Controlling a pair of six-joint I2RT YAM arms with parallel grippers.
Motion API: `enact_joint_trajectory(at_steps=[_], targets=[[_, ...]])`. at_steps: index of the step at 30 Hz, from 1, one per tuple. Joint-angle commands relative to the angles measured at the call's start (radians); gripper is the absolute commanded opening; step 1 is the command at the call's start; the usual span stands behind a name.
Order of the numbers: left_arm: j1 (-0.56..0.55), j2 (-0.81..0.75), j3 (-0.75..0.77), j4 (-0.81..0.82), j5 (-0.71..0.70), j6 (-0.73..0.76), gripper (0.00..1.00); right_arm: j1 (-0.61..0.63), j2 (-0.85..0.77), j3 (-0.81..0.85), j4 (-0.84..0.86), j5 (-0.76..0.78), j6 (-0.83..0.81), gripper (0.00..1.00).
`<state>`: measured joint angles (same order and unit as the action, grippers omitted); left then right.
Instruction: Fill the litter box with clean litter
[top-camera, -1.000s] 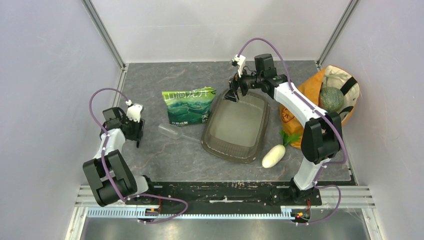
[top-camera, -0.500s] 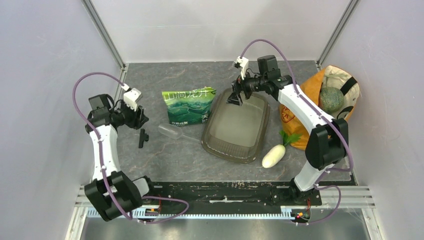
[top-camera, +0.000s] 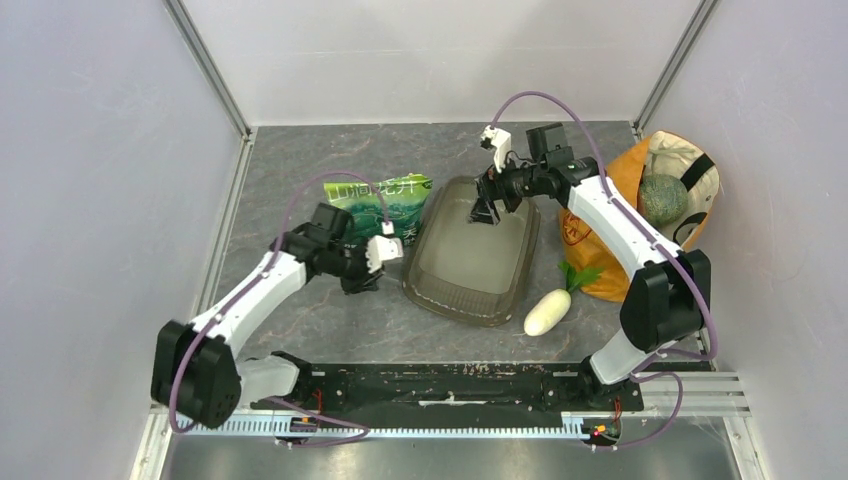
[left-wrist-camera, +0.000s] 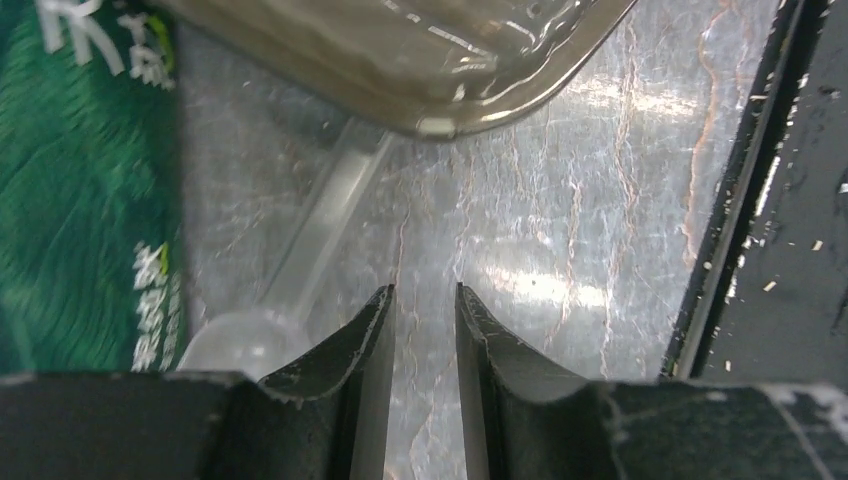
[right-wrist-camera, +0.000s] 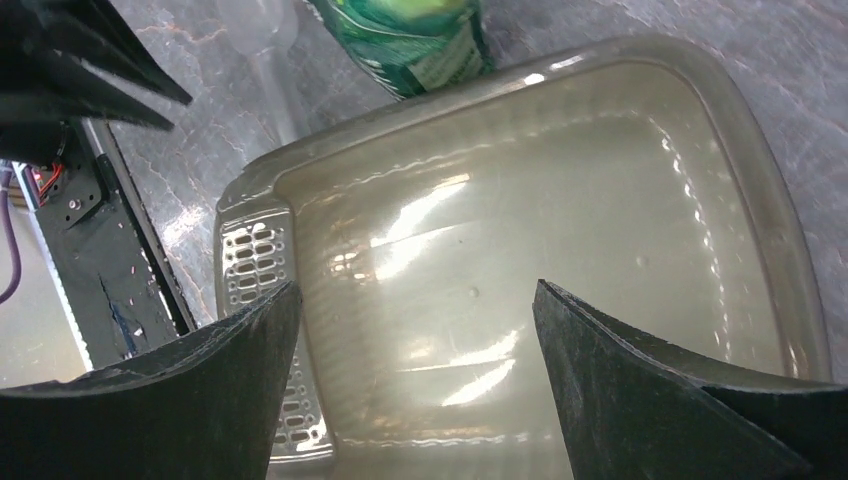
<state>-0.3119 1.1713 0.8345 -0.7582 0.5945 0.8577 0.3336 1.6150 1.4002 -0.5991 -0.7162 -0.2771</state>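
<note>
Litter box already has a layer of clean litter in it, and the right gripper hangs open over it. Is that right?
Not quite. The litter box is empty: the right wrist view shows its bare, glossy floor with no granules on it. The rest holds: the right gripper hangs open over it.

This looks like a robot test cell in a lab. Plain white panels (top-camera: 100, 150) close in a grey stone-patterned table (top-camera: 300, 165) on three sides, joined by bare metal posts (top-camera: 207, 68) at 11 and 1 o'clock. At 6 o'clock a black rail (top-camera: 440, 385) carries two white-and-black robot arms (top-camera: 250, 300) trailing purple cables (top-camera: 545, 97). A few household things lie among them: a green pouch (top-camera: 375, 205) towards 10 o'clock, a tray (top-camera: 470, 255) at centre, an orange bag (top-camera: 650, 170) at 3 o'clock.
</note>
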Motion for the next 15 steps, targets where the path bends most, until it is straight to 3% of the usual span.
enact_joint_trajectory(at_steps=[1,11,15], targets=[[-0.145,0.094,-0.026,0.192,-0.141,-0.078,0.34,-0.061,-0.037,0.026,-0.021,0.017,0.040,0.93],[-0.345,0.297,0.031,0.425,-0.183,-0.251,0.33,-0.133,-0.051,0.046,-0.036,0.012,0.045,0.93],[-0.350,0.364,0.107,0.436,-0.192,-0.330,0.44,-0.134,-0.019,0.087,-0.033,-0.003,0.052,0.93]])
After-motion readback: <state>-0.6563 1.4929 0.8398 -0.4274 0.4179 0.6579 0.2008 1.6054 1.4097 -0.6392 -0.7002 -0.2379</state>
